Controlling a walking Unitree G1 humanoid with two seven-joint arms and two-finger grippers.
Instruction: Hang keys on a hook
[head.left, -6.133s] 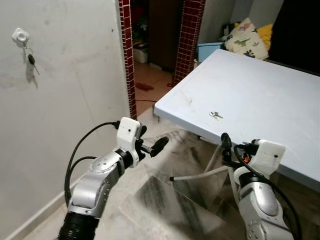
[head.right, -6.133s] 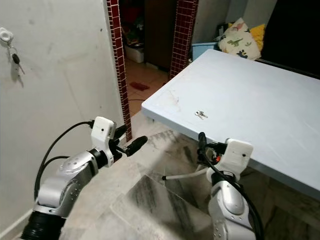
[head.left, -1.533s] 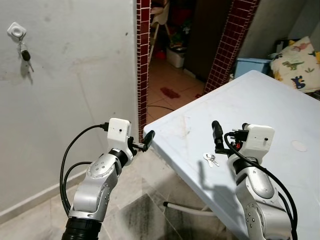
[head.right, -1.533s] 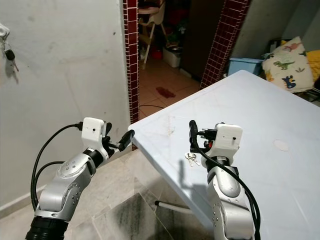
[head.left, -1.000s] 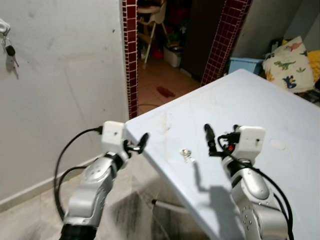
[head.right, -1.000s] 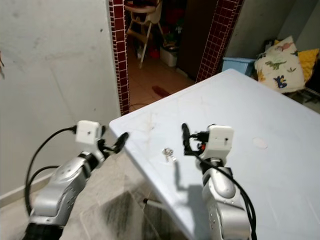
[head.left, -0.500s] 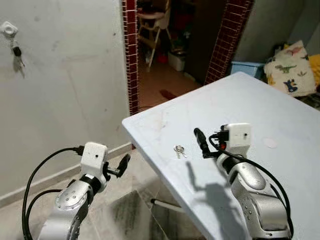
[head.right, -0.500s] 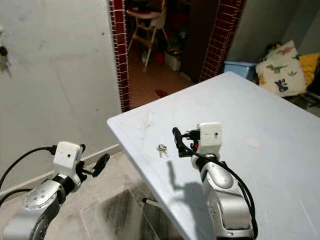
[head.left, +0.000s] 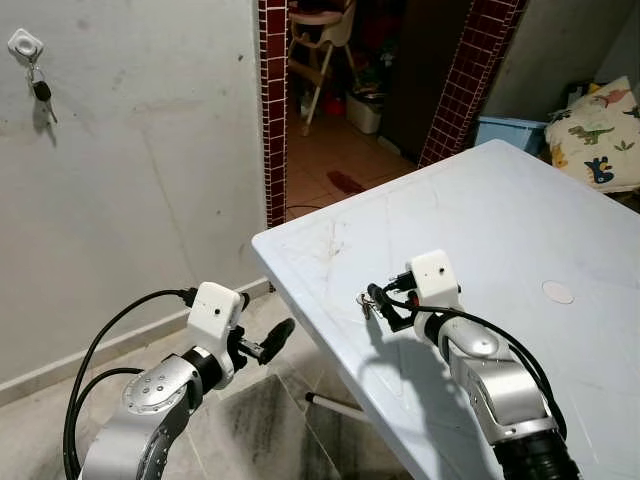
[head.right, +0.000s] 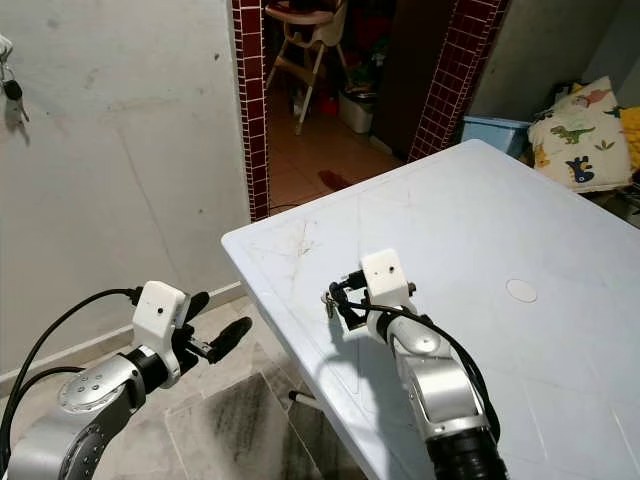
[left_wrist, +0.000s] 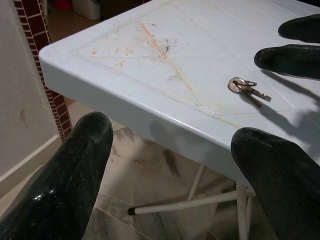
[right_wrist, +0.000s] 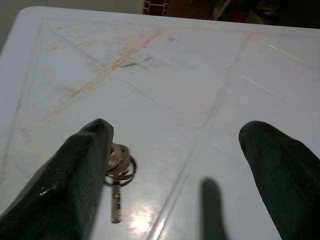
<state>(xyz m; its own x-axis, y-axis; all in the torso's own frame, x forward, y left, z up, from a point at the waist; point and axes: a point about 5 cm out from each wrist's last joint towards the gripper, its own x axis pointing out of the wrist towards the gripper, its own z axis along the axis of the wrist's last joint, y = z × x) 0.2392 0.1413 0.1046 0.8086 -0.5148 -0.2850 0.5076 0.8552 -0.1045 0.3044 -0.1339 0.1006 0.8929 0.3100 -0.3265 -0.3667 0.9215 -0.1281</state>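
Keys (right_wrist: 119, 172): ring partly hidden behind one black finger (right_wrist: 70, 185) of the right gripper (right_wrist: 175, 175). Table (head.left: 520, 215): far side cut off by frame edge. Wall hook (head.left: 22, 44): shape too small to resolve.

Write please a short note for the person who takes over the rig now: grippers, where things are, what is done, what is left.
Right gripper: open, low over the table, one finger beside the keys, not gripping them.
Left gripper: open, holds nothing, off the table's corner, above the floor.
Keys: flat on the table near its front edge.
Hook: on the wall to the robot's left, already carrying another key.
Done: right gripper is at the keys.
Left: close on the keys, lift, go to the wall, hang them on the hook.
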